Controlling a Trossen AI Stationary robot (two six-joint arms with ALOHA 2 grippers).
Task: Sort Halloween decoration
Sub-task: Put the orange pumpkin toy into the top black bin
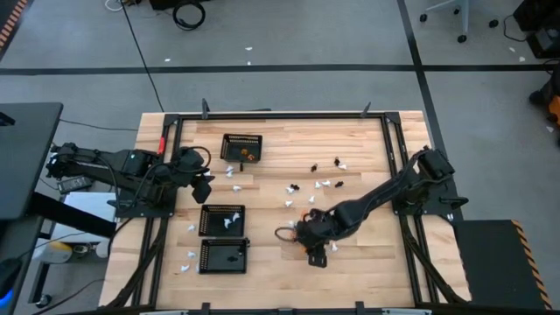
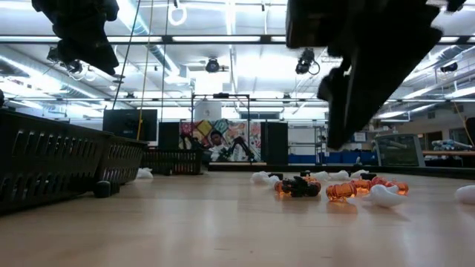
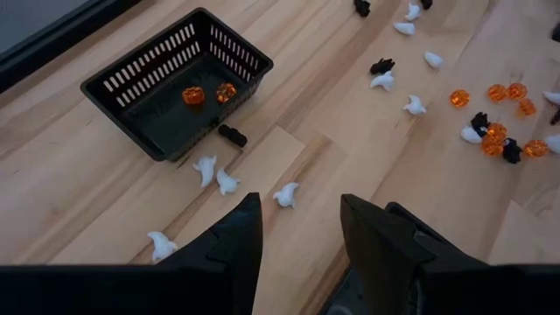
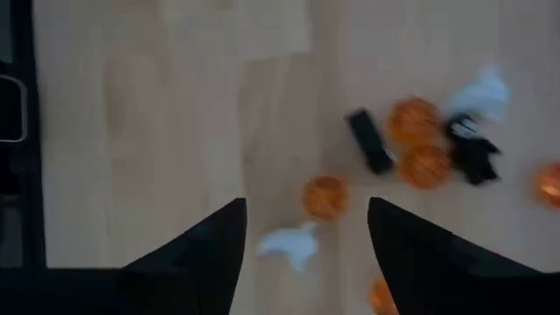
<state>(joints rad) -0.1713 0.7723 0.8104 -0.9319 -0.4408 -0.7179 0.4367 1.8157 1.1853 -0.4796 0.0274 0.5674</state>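
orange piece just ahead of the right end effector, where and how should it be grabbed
Grip the orange piece across its rounded middle, coming straight down from above. It lies alone on bare wood, so the right end effector, fingers open, probably has room on either side. A white piece lies close by it; keep the fingers off that.

Pale wooden plank bench (image 1: 271, 271) with three baskets and scattered toy pieces.

Three black rectangular mesh baskets stood on the bench: one (image 1: 242, 148) toward the far edge holding orange pieces, two (image 1: 221, 219) (image 1: 223, 255) one behind the other nearer the front. Tiny white ghost-like pieces (image 3: 216, 176), orange rounded pieces (image 4: 325, 196) and black pieces (image 3: 232, 135) lay loose across the wood, thickest right of centre.
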